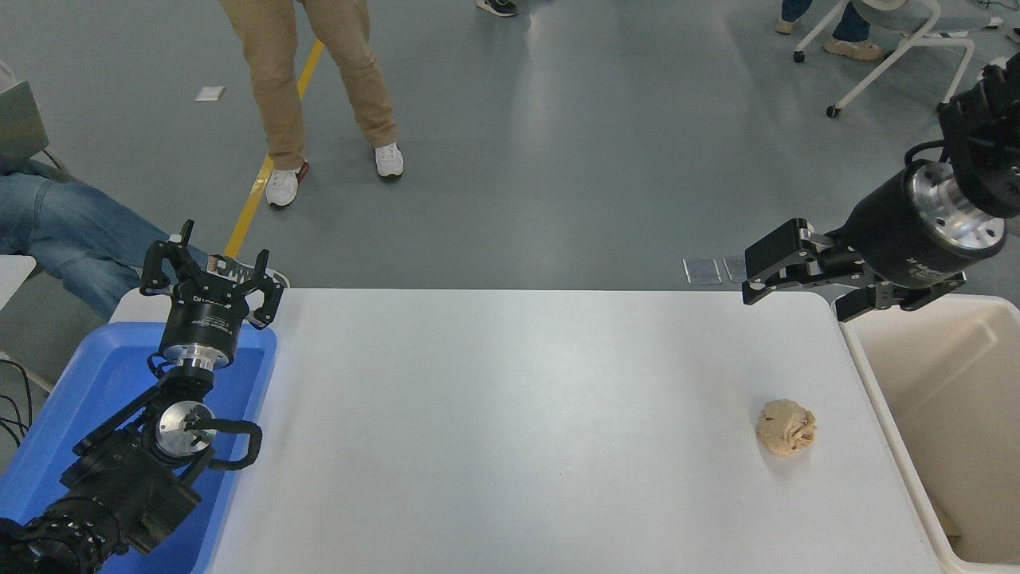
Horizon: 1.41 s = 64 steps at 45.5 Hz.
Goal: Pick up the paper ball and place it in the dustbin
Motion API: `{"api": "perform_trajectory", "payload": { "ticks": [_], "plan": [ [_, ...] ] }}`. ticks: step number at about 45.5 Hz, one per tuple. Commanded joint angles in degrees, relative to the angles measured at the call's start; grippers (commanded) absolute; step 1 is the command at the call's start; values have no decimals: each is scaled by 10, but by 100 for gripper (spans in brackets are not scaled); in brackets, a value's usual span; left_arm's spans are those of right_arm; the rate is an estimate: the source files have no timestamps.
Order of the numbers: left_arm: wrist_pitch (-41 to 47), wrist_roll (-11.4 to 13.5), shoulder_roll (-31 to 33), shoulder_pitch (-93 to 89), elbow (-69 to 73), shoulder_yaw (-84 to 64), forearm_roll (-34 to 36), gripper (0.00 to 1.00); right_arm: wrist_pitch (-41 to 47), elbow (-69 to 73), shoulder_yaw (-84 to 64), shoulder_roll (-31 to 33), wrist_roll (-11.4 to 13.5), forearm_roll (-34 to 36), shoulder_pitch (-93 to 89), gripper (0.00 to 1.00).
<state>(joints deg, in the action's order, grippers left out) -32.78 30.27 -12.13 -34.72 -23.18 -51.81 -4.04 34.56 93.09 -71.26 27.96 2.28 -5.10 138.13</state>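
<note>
The paper ball [786, 427], a wrinkled tan wad, lies on my white counter [510, 430], toward the counter's right end and near its right edge. Nothing touches it. Just past that edge stands the dustbin [876, 383], a cream-beige plastic bin with a thick rounded rim and smooth deep walls; the ball sits close beside the bin's left wall but outside it, with a strip of bare counter between them.

My right pincer [797, 287] hangs in the air beyond the ball, over the counter's far right corner, well apart from the ball. Its fingers are spread apart and hold nothing; one finger reaches out to the left above the far edge, the other points down near the corner of the bin's rim. The black wrist with its silver flange runs back up to the right, above the bin.

At the counter's opposite end lies a shallow bright blue tray [96, 375], far from the ball. My left arm rests over that tray, and my left pincer [211, 271] stands above the tray's far edge, its fingers splayed wide and empty.

On the grey floor beyond the counter a person in tan trousers and white shoes [331, 171] stands beside a yellow floor line [267, 167]. A seated person's jeans-clad leg [68, 231] shows beyond the tray, and a white wheeled chair [892, 60] stands far beyond the bin.
</note>
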Motion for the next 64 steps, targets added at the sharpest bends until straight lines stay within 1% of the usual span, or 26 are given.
{"api": "perform_trajectory", "payload": {
  "ticks": [1,24,33,58,64],
  "plan": [
    [0,0,0,0,1,0,0,99,0,0,2,-4,0,0,-1,100],
    [0,1,0,0,0,0,0,99,1,0,9,-8,0,0,-1,100],
    [0,0,0,0,1,0,0,99,1,-7,10,-20,0,0,-8,100],
    [0,1,0,0,1,0,0,99,0,-33,7,-16,0,0,-51,100],
    [0,1,0,0,0,0,0,99,0,-34,10,-14,0,9,-55,100]
  ]
}}
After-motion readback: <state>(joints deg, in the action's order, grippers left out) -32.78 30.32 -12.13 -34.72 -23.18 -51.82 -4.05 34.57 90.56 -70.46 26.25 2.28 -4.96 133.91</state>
